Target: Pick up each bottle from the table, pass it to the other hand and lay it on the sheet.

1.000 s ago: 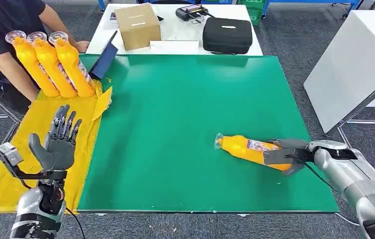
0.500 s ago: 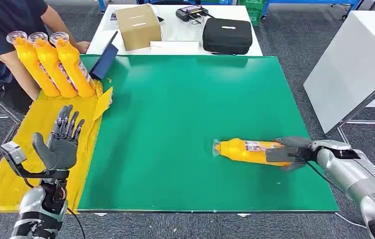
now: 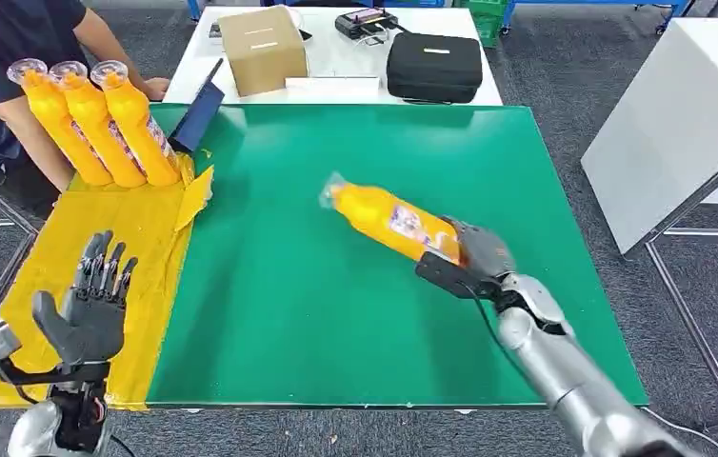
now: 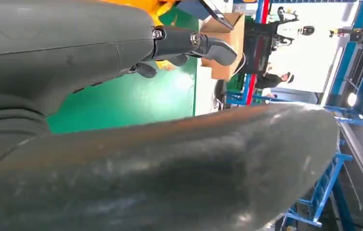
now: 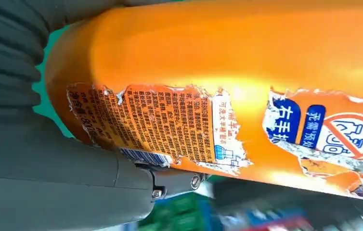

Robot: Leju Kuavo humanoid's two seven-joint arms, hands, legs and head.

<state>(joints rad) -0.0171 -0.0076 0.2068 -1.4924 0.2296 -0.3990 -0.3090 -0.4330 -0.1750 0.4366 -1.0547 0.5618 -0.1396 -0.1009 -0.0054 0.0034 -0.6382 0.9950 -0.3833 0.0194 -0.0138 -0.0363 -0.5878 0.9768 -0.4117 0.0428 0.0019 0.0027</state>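
My right hand [image 3: 465, 257] grips an orange bottle [image 3: 384, 216] by its base and holds it lifted above the green table [image 3: 317, 314], its clear-capped end pointing up and to the left. The right wrist view shows that bottle's torn label [image 5: 179, 125] close up against my right hand [image 5: 49, 183]. My left hand [image 3: 87, 307] hovers open, palm up, over the near part of the yellow sheet [image 3: 146, 228]. Three more orange bottles [image 3: 93, 124] stand side by side at the sheet's far end. My left hand's fingers [image 4: 189, 41] are spread with nothing in them.
A person in a dark top [image 3: 12, 38] stands at the far left behind the sheet. A tablet [image 3: 201, 116] leans at the table's far left corner. Beyond it a white table carries a cardboard box [image 3: 262, 49] and a black case [image 3: 434, 67].
My right hand has lifted the bottle off the table and carried it up and left toward the table's middle. My left hand has dropped lower and nearer.
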